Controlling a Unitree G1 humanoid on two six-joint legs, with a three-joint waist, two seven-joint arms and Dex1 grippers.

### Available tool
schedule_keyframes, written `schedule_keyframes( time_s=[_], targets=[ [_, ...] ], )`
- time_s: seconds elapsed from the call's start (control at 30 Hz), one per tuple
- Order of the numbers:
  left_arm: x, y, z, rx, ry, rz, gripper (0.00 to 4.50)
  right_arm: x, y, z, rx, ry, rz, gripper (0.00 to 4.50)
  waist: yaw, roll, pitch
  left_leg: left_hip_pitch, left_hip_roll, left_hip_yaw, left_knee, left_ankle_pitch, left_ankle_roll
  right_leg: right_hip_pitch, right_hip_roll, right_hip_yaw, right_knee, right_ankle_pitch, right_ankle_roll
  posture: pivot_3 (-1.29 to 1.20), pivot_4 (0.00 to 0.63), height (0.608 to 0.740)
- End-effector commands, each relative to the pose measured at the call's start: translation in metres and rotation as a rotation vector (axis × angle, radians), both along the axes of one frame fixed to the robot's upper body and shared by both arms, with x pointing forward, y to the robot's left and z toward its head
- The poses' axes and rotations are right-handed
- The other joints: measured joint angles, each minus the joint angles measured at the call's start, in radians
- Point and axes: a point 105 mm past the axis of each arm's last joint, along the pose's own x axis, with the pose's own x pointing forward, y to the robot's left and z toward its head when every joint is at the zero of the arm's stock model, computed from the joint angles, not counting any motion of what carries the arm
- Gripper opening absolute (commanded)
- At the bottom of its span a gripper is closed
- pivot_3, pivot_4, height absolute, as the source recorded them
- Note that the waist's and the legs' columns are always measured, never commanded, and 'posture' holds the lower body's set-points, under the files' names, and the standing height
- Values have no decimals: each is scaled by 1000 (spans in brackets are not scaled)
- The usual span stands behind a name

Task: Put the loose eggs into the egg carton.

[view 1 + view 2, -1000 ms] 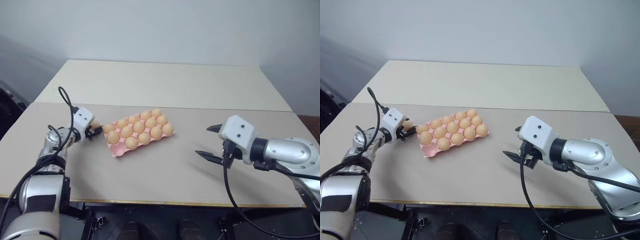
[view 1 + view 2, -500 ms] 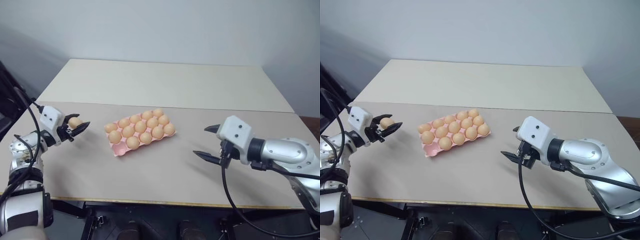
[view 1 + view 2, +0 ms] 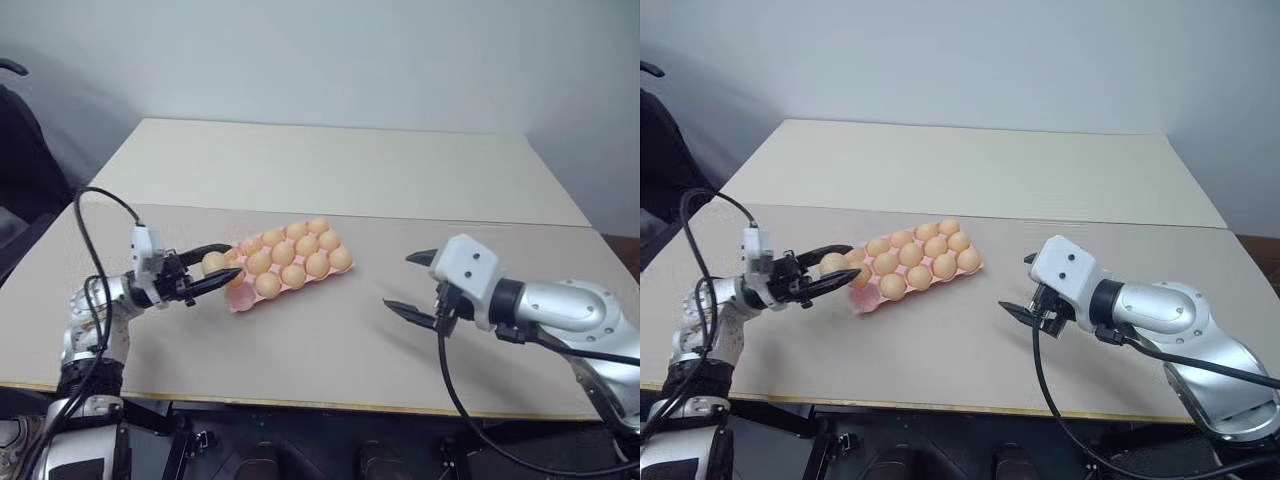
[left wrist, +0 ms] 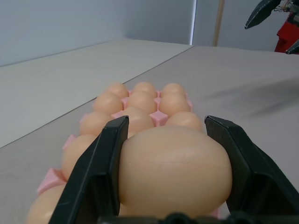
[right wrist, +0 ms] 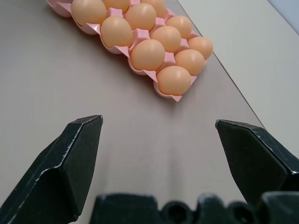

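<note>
Progress: late | egg carton [image 3: 290, 263] mid-worktop [image 3: 330, 340], nearly all cups filled | left pincer [image 3: 213, 273] clamped on egg [image 3: 213, 263] at carton's near-left end, not yet placed | right pincer [image 3: 415, 284] apart, empty, well clear.

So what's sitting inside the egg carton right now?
The egg carton has eggs in nearly every cup. Its left end is partly covered by the left gripper and the egg it holds, but an empty cup there can be seen.

Pink egg carton [image 3: 238, 301] – orange-tan eggs [image 3: 306, 245].
</note>
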Motion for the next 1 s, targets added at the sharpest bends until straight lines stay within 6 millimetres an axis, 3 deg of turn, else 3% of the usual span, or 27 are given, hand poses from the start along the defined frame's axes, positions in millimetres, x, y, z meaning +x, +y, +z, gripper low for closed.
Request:
schedule_keyframes(
  time_s=[0.03, 0.37, 0.57, 0.8, 1.0],
  targets=[
    [-1, -7, 12, 13, -42, -52, 2418, -3, -2, 11, 0, -68, -14, 4500, -2, 0, 0, 0, 0, 0, 0, 0, 0, 0, 0, 0, 0, 0, 0, 0, 150, 740],
    [-6, -13, -3, 100, 3, -98, 2418, -8, 0, 13, -6, -86, 7, 4500, -3, 0, 0, 0, 0, 0, 0, 0, 0, 0, 0, 1, 0, 0, 0, 0, 150, 740],
    [-11, -9, -7, 131, 16, -106, 2418, -25, 9, 13, -16, -68, 128, 4500, -3, 0, 0, 0, 0, 0, 0, 0, 0, 0, 0, 1, 0, 0, 0, 0, 150, 740],
    [-11, -11, -9, 123, 26, -115, 2418, -21, 6, 13, -28, -78, 115, 4500, -1, 0, 0, 1, 0, 0, 0, 0, 0, 1, 0, 0, 0, 0, 0, 0, 150, 740],
    [-7, -12, -13, 132, 0, -84, 4338, -20, 5, 13, -30, -77, 101, 4500, -1, 0, 0, 1, 0, 0, 0, 0, 0, 1, 0, 0, 0, 0, 0, 0, 150, 740]
  ],
)
